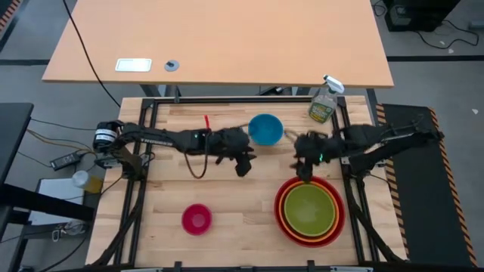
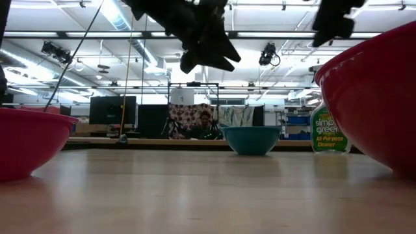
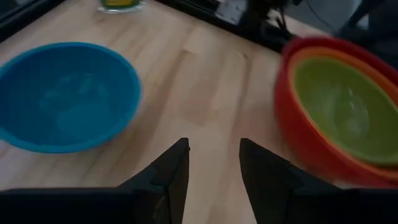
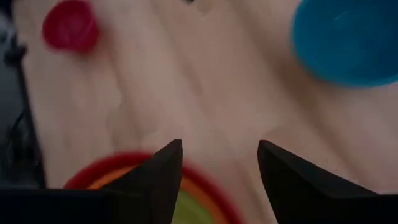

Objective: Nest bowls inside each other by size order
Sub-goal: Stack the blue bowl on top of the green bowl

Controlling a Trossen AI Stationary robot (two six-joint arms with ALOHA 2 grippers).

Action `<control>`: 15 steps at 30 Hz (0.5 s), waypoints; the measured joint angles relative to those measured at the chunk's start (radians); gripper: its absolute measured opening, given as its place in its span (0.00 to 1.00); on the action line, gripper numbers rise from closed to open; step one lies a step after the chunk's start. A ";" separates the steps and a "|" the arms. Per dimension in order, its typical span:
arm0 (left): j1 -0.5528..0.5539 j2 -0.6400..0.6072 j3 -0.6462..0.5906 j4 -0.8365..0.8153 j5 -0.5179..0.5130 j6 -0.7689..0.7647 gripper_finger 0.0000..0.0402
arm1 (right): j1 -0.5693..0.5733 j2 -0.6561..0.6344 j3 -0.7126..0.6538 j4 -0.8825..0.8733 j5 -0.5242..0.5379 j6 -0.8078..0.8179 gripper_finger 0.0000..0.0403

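Note:
The green bowl point(image 1: 309, 208) sits nested in the orange bowl point(image 1: 285, 213), which sits in the red bowl point(image 1: 339, 224), at the table's near right. The blue bowl point(image 1: 265, 128) stands alone at the far middle. The pink bowl point(image 1: 197, 218) stands at the near left. My left gripper point(image 1: 246, 168) is open and empty above the table, between the blue bowl and the stack; the left wrist view point(image 3: 213, 158) shows it too. My right gripper point(image 1: 303, 172) is open and empty above the stack's far rim; the right wrist view point(image 4: 219, 155) shows it too.
A clear spray bottle point(image 1: 324, 103) with a green label stands at the table's far right corner. A red piece sticks out from my left arm, left of the blue bowl. Bare wood point(image 1: 242, 219) lies between the pink bowl and the stack.

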 joint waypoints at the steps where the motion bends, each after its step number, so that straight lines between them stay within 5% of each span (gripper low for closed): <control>1: 0.016 0.000 0.000 0.001 0.006 -0.019 0.36 | -0.037 -0.003 0.000 0.009 -0.002 -0.020 0.53; 11: 0.200 0.001 0.000 -0.131 0.016 -0.245 0.41 | -0.371 0.058 -0.021 0.061 -0.010 -0.114 0.53; 15: 0.276 0.012 0.001 -0.149 0.013 -0.339 0.46 | -0.488 0.090 -0.111 0.186 -0.110 -0.139 0.53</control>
